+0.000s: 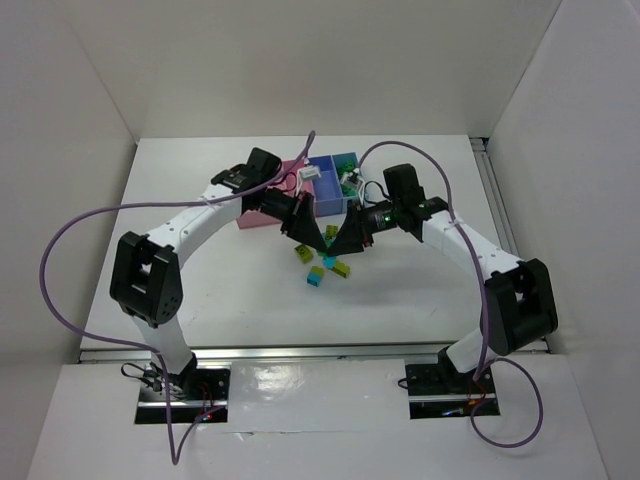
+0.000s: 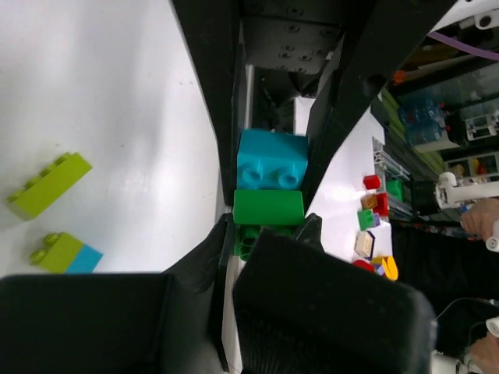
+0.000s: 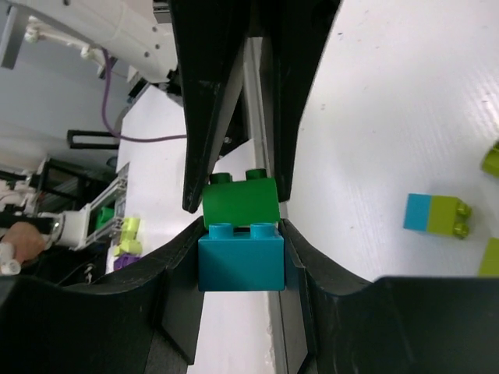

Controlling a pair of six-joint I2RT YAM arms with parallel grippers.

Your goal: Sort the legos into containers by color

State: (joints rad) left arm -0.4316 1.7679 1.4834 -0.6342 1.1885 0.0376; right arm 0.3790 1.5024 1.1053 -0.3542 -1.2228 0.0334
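- Left gripper is clamped on the dark green lego; right gripper is clamped on the cyan lego.
- The two legos are studded together, just on the arm-base side of the containers. Their stack axis runs gripper to gripper, so a straight pull apart seems due.

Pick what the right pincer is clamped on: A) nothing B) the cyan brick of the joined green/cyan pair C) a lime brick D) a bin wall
B: in the right wrist view the right pincer closes on the cyan brick, while the left pincer clamps the green brick joined to it.
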